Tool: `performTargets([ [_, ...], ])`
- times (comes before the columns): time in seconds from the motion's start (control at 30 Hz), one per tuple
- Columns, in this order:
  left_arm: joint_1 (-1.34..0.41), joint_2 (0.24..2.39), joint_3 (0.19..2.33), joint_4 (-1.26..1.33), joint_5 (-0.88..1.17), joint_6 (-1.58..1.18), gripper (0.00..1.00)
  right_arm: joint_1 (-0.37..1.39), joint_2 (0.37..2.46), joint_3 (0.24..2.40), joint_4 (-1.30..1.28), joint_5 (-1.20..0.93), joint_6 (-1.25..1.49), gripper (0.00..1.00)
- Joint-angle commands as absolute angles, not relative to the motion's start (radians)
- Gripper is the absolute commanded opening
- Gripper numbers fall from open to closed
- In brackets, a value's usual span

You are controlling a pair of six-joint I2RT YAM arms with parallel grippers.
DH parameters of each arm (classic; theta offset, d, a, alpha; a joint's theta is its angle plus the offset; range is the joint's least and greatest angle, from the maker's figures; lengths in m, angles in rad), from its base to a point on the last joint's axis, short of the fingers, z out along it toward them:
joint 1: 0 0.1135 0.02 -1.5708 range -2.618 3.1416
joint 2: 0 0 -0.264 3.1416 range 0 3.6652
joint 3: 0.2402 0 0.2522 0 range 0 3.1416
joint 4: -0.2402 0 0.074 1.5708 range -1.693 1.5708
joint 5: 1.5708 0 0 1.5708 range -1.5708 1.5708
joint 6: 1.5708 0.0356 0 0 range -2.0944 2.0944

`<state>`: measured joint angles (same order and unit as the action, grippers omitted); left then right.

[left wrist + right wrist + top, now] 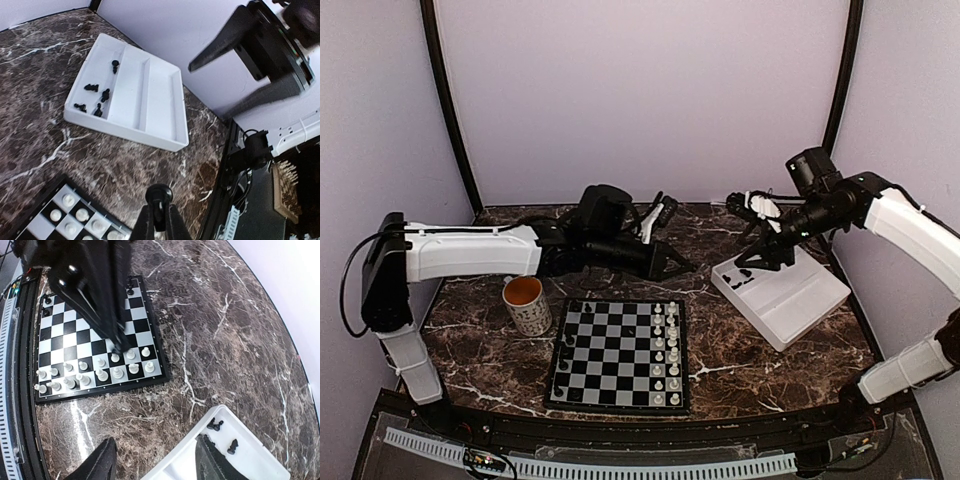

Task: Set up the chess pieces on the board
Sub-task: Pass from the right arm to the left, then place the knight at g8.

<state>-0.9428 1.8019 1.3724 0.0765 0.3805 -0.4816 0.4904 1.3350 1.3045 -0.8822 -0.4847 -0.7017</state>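
The board (620, 355) lies at the table's front centre, with white pieces along its right side and a few black chess pieces (564, 345) on its left side. My left gripper (160, 210) is shut on one black chess piece (160, 194), held above the marble between board and tray; from above, the left gripper (685, 266) hangs behind the board. Several more black pieces (105, 94) lie in the left end of the white tray (160, 100). My right gripper (157, 465) stands open and empty over the tray's (240, 465) left end, beside the black pieces (215, 426).
A white mug (527, 305) with an orange inside stands left of the board. The tray (795, 300) sits at the right, tilted toward the back wall. In the right wrist view the left arm (95, 285) hangs over the board (95, 335).
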Motion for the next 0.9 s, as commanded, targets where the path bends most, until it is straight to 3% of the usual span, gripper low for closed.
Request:
performTargets([
  [0.0, -0.949, 1.582, 1.292, -0.244, 0.249, -0.245, 0.01, 0.411, 1.283, 1.192, -0.792, -0.579, -0.667, 0.55],
  [0.33, -0.936, 1.464, 1.178, -0.638, -0.14, -0.22, 0.01, 0.34, 1.254, 0.983, -0.573, -0.542, -0.599, 0.56],
  [0.87, -0.795, 1.652, 1.242, -0.692, -0.113, -0.23, 0.02, 0.337, 1.218, 0.938, -0.554, -0.558, -0.599, 0.56],
])
